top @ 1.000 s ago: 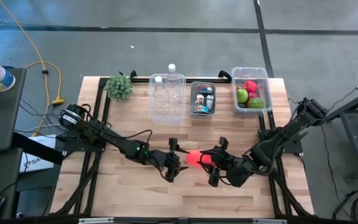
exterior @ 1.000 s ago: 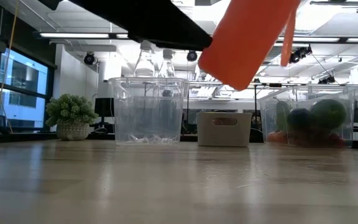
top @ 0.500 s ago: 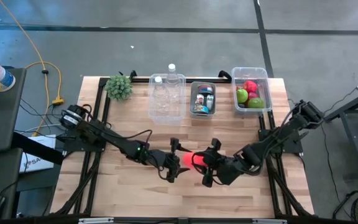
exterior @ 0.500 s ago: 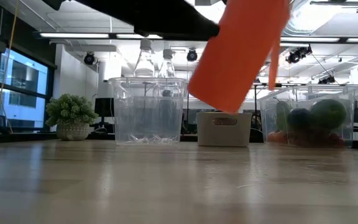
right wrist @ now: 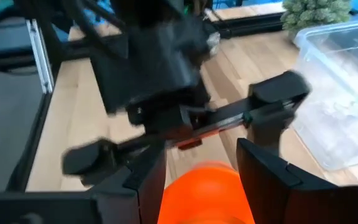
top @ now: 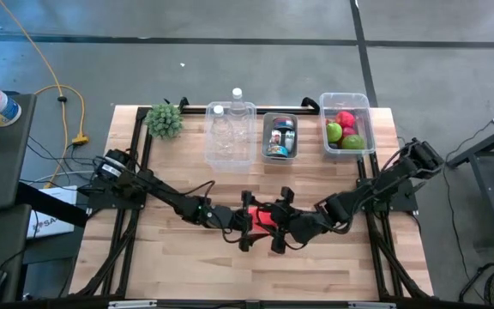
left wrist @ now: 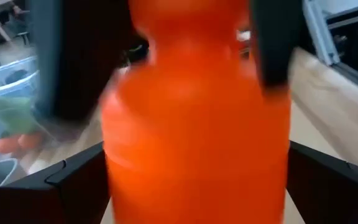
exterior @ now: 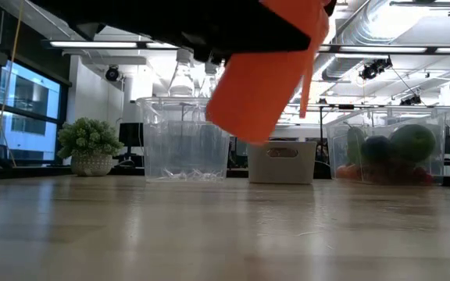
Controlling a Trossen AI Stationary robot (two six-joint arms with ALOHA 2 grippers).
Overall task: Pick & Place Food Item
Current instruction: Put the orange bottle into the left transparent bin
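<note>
Right gripper [top: 279, 228] clamped on the orange plastic bottle [exterior: 260, 74] above mid-table, left gripper [top: 245, 221] spread wide around its other end, bottle tilted.

Overhead looking down, table-level low view, two wrist close-ups

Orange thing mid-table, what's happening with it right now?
Both arms meet at the middle of the table around the orange item, which hangs above the wood in the low view. The right gripper is shut on it. The left gripper stands open, its fingers on either side of the item, so this looks like a handoff between arms. The bottle bin, the small grey bin and the fruit bin wait along the far edge.
</note>
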